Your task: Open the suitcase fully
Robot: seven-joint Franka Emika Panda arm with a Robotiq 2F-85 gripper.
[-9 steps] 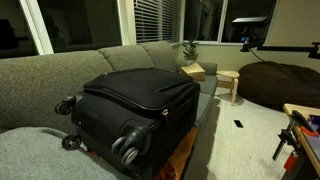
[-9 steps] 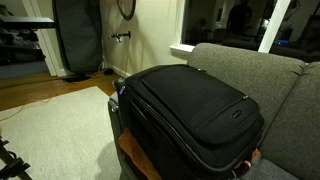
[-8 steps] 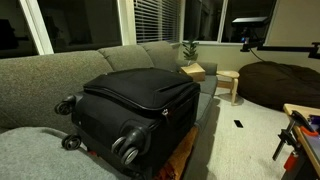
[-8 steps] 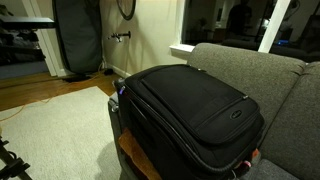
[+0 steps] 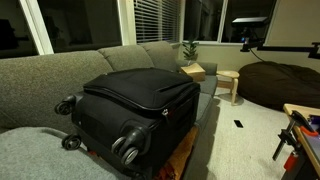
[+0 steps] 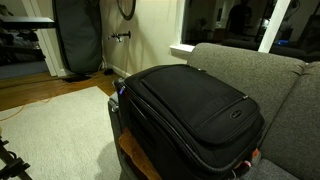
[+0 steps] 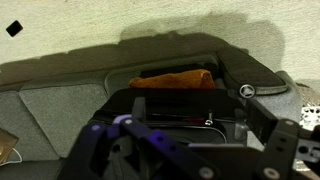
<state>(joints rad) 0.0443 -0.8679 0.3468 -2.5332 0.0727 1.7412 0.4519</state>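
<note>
Lying flat with its lid down on a grey sofa (image 5: 40, 75) at the centre of both exterior views, the suitcase (image 5: 140, 105) shows spinner wheels (image 5: 128, 148) at lower left, its contents hidden. Opening it fully will likely mean finding the lid's free edge, hooking under it and swinging it over in a wide arc. Low in the dim wrist view, the fingers (image 7: 285, 145) are too murky to tell how far apart they stand or whether they hold anything.

Suitcase (image 5: 140, 108): large, black, soft fabric, seen in both exterior views. Lies flat on its back across the grey sofa (image 5: 40, 75) seat. Lid faces up, closed. Double spinner wheels (image 5: 128, 148) stick out sideways. Pocket seams cross the lid (image 6: 195, 105).
</note>
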